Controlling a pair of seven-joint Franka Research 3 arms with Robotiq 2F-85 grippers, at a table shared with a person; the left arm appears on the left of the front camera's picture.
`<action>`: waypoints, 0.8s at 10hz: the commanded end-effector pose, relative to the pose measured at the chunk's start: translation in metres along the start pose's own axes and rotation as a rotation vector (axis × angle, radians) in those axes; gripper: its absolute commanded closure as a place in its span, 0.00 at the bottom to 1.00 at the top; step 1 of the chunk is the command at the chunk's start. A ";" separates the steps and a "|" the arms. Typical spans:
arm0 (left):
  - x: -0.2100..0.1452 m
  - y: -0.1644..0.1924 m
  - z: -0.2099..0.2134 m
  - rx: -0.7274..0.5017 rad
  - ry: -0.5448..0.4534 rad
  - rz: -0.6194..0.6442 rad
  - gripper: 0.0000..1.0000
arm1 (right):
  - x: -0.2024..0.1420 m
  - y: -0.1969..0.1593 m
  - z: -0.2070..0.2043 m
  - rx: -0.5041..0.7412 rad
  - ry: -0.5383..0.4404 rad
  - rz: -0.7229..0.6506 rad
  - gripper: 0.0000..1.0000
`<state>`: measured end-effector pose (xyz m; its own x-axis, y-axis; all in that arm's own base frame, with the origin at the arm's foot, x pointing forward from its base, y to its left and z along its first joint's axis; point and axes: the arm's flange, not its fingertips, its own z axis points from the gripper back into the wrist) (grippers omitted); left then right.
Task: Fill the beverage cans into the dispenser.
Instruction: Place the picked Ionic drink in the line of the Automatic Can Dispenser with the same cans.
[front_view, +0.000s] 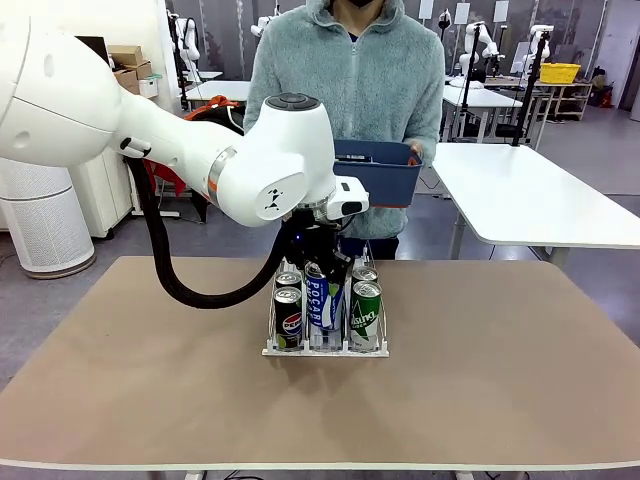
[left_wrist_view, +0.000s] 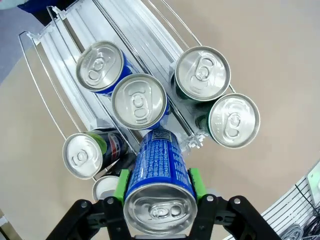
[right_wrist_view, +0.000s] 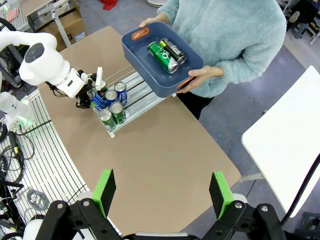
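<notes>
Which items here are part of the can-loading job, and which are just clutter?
Job: dispenser, loaded cans, Pocari can in left tool, bin, spare cans in it.
Clutter: cardboard boxes, yellow crate, white side table.

A tan-topped table (front_view: 500, 380) spread across the lower half of the front view, from eight to four o'clock. Grey floor (front_view: 590, 140) lay beyond it. At three o'clock stood a white table (front_view: 540, 195) on pale legs, and another white table (front_view: 480, 98) stood toward one o'clock. A yellow crate (front_view: 559, 72) sat on shelving at two o'clock. At nine o'clock a white ribbed cylindrical unit (front_view: 45, 225) stood beside a white cabinet (front_view: 100, 190), with cardboard boxes (front_view: 127, 60) at eleven o'clock. The light was bright and even. In the right wrist view a white wire grille (right_wrist_view: 45, 165) lay at eight o'clock.
</notes>
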<state>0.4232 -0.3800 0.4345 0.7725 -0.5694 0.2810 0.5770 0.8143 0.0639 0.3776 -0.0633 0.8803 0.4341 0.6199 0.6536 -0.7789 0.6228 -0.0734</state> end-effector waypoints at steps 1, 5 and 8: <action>0.014 0.006 -0.006 -0.032 -0.056 -0.043 0.43 | 0.000 0.001 0.000 0.000 0.000 0.001 0.00; 0.011 -0.006 -0.029 -0.098 0.022 -0.091 0.43 | 0.000 0.001 0.000 0.000 0.000 0.001 0.00; 0.012 -0.005 -0.040 -0.108 0.070 -0.071 0.43 | 0.000 0.001 0.000 0.000 0.000 0.001 0.00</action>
<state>0.4367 -0.3923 0.3940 0.7466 -0.6307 0.2118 0.6431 0.7656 0.0131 0.3776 -0.0633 0.8803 0.4341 0.6199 0.6536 -0.7789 0.6228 -0.0735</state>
